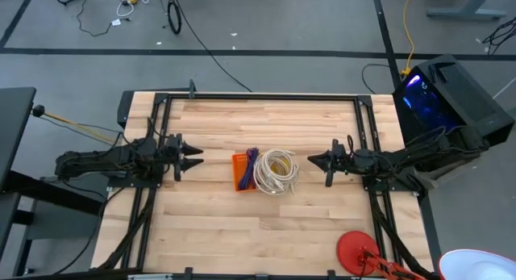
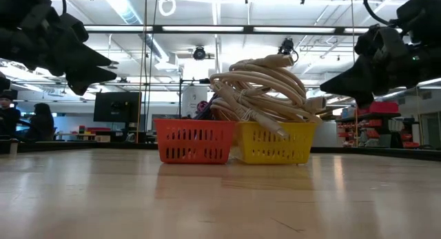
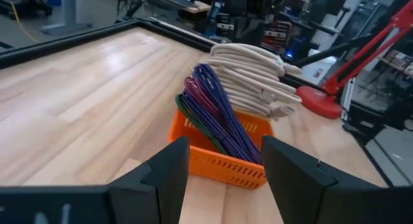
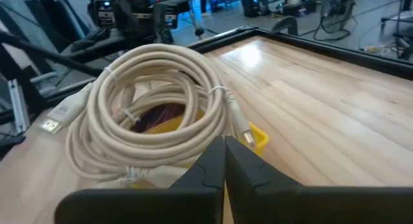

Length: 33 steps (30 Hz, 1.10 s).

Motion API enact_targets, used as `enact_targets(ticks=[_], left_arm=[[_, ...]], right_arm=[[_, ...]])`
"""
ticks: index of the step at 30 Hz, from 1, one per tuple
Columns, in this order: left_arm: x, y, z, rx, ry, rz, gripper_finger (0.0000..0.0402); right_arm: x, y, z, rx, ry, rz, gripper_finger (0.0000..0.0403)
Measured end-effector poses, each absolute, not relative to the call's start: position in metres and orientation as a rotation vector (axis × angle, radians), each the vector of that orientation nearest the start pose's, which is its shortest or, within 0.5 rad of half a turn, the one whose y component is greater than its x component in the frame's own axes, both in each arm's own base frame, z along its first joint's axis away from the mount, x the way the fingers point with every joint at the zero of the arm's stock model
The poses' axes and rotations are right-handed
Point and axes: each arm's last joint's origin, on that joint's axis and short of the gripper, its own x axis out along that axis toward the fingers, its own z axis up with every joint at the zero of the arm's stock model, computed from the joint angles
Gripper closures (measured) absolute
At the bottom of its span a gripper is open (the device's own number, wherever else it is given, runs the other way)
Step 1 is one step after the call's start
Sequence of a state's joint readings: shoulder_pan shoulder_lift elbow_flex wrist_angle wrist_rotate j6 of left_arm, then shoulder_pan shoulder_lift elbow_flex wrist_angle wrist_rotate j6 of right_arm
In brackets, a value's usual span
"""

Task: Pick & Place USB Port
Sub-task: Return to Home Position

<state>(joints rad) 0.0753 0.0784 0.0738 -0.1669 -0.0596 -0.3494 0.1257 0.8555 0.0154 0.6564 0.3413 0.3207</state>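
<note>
An orange basket (image 1: 241,172) (image 2: 194,140) (image 3: 219,164) stands at the table's middle, and purple and green cables (image 3: 216,114) rest in it. A yellow basket (image 2: 275,144) (image 4: 258,139) stands against its right side under a coil of beige cables (image 1: 276,171) (image 2: 265,84) (image 4: 155,101); several plugs hang off the coil. My left gripper (image 1: 191,157) (image 2: 103,67) (image 3: 224,179) hovers open to the left of the baskets, above the table. My right gripper (image 1: 313,160) (image 2: 337,84) (image 4: 224,161) hovers shut to their right.
A black frame rail (image 1: 266,97) runs around the wooden table. A red round base with a red arm (image 1: 355,249) (image 3: 322,98) sits at the near right corner. Bare wood (image 1: 242,231) lies near and far of the baskets. People sit in the room beyond (image 2: 41,122).
</note>
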Motion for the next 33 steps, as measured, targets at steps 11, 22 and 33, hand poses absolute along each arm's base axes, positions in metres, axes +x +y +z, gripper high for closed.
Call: enact_targets(ticks=[11,22,33], left_arm=[[0.097,0.009,0.168,-0.408,0.126,0.161,0.0202],[0.098,0.009,0.169,-0.408,0.112,0.158,0.0202],[0.096,0.006,0.171,-0.407,0.091,0.123,0.0202]], right_arm=[[0.149,0.010,0.143,0.263,0.147,-0.223,0.0391],[0.136,0.008,0.168,0.307,-0.041,-0.194,0.0391],[0.113,0.005,0.198,0.368,-0.319,-0.150,0.0391]])
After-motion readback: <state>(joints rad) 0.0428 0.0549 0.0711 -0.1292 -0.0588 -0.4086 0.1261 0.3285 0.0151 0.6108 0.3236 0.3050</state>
